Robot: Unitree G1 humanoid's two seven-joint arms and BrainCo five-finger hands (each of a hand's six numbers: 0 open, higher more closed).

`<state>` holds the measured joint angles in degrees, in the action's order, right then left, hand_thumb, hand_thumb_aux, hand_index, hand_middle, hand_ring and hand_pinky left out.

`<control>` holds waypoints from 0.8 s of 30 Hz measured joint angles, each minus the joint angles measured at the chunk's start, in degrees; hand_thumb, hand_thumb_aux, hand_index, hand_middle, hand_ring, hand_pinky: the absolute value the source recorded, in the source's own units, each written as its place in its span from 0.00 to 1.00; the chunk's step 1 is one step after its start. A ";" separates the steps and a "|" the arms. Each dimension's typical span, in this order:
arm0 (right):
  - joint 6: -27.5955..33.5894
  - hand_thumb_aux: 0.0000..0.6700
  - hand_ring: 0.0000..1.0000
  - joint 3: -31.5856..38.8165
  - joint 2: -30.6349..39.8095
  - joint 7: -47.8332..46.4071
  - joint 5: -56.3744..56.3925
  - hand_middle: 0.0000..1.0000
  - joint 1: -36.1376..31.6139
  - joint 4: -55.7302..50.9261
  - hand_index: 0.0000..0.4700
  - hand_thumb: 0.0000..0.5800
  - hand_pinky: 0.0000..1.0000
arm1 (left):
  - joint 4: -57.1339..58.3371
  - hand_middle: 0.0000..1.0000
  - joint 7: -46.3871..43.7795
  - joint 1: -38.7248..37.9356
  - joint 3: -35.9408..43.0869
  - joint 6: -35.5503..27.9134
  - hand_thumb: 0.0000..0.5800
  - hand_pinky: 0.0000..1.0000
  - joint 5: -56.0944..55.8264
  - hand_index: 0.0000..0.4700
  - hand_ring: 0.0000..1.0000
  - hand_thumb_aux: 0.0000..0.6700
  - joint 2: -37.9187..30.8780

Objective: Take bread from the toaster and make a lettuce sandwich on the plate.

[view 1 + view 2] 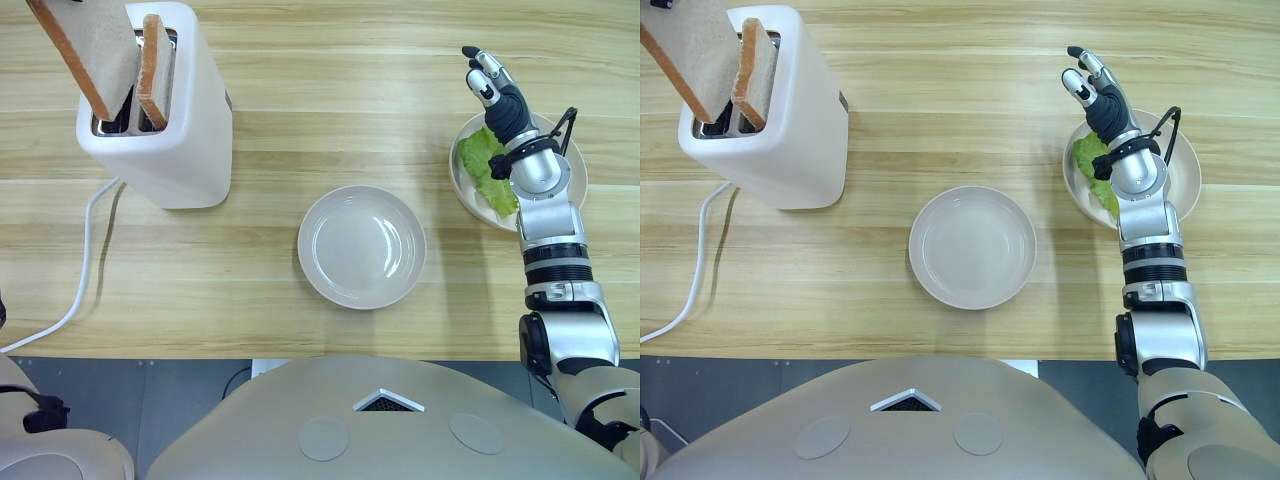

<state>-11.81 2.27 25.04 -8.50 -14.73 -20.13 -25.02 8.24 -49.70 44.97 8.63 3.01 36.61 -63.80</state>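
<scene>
we take this for a kitchen-style setup on a table: a pale wooden tabletop (350,80) carries a white toaster (185,120) with its cord (88,260), a plate (340,250) and a dish (1185,175) of lettuce (480,150).

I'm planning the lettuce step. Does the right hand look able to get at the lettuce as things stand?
Probably yes. The right hand is over the dish, its fingers uncurled and holding nothing. The lettuce lies uncovered beside its wrist, with nothing in between.
</scene>
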 measured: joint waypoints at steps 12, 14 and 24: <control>-0.99 0.00 0.00 0.34 0.01 0.64 -0.01 0.00 -1.44 -3.32 0.00 0.00 0.00 | -1.89 1.00 0.42 5.87 -0.12 1.33 1.00 1.00 -0.50 1.00 1.00 1.00 1.23; -1.31 0.00 0.00 0.51 0.00 0.74 -0.02 0.00 -2.25 -4.44 0.00 0.00 0.00 | -2.65 1.00 0.43 7.17 -0.12 1.33 1.00 1.00 -1.28 1.00 1.00 1.00 2.45; -4.03 0.00 0.00 1.17 -0.02 1.93 -0.02 0.00 -6.16 -11.54 0.00 0.00 0.00 | -8.61 1.00 -0.60 12.28 -1.95 0.35 1.00 1.00 -7.29 1.00 1.00 1.00 6.72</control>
<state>-15.84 3.44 25.02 -6.57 -14.74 -26.30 -36.56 -0.37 -50.30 57.25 6.68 3.36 29.32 -57.07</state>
